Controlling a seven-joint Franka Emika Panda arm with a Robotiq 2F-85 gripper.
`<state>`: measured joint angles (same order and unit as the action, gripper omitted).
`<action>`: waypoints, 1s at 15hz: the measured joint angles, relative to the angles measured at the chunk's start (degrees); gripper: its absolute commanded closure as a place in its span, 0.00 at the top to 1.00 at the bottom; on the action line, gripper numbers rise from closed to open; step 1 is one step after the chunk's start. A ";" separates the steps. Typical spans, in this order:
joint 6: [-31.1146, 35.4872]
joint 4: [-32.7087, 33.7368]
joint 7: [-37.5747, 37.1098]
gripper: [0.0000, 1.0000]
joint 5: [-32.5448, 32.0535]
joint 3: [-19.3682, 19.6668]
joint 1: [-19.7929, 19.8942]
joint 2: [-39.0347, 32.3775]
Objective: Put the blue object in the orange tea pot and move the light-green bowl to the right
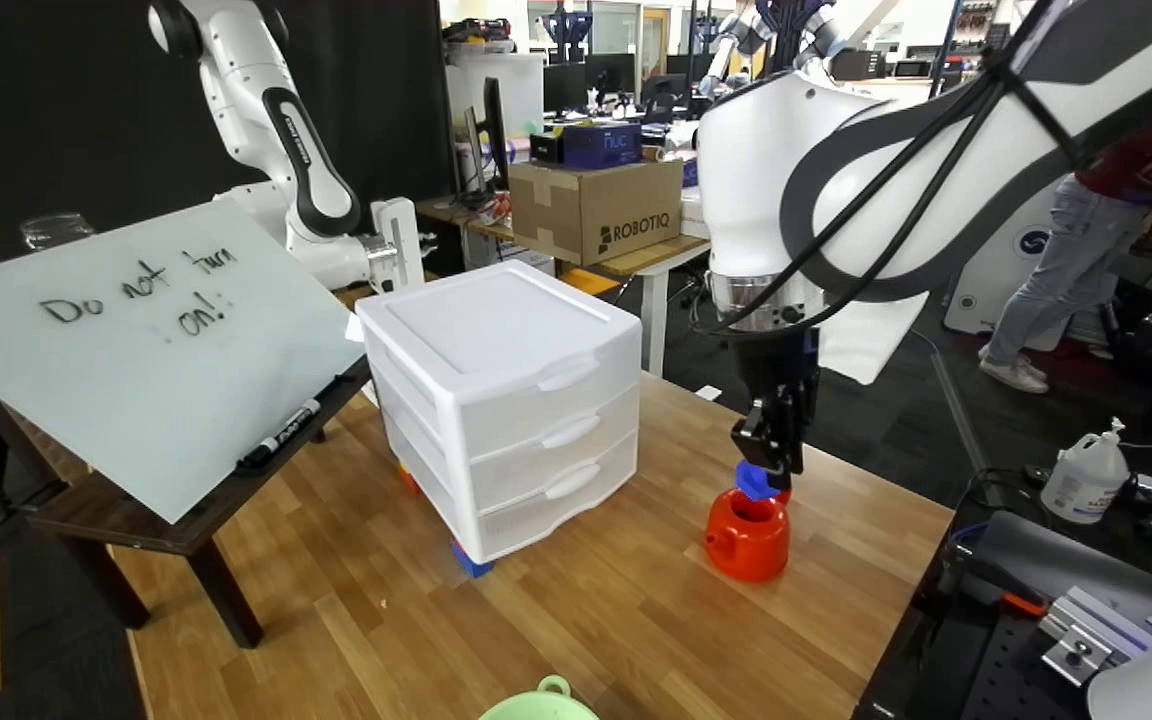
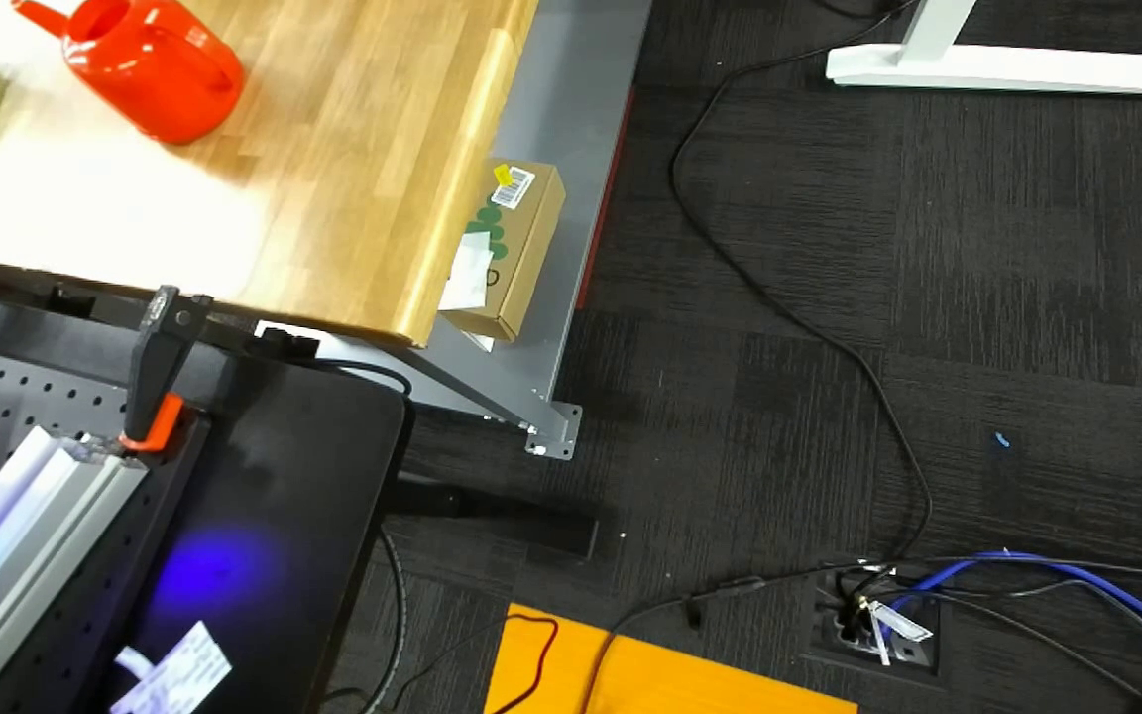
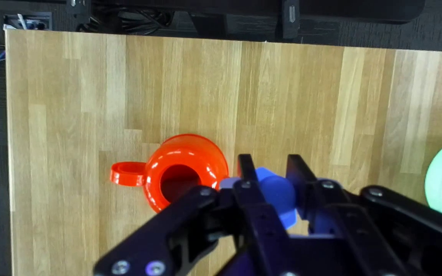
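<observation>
My gripper is shut on the blue object, a rounded piece with an angular flange. In an exterior view the blue object hangs just above the orange tea pot, close to its opening. Seen from the wrist, the tea pot lies left of the held piece, its lidless opening partly covered by the gripper's linkage. The light-green bowl is cut by the wrist view's right edge, well right of my fingers. Only its top part and a small handle show in an exterior view, where the bowl sits at the bottom edge.
White plastic drawers stand on the wooden table, with blue and red pieces partly under them. A whiteboard rests on a dark stand at the left. A black clamp sits near the table's edge.
</observation>
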<state>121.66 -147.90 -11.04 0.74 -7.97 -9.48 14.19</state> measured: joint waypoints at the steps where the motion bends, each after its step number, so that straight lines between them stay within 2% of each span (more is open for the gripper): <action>1: 0.38 -0.77 -0.13 0.26 0.37 0.19 0.21 0.68; 10: 1.78 -2.34 -0.30 0.26 0.91 0.39 0.45 2.14; 11: 1.79 -2.34 -0.30 0.06 0.92 0.39 0.45 2.14; 15: 1.79 -2.31 -0.30 0.06 0.91 0.38 0.50 2.06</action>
<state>123.45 -150.21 -11.34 1.64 -7.59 -8.98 16.24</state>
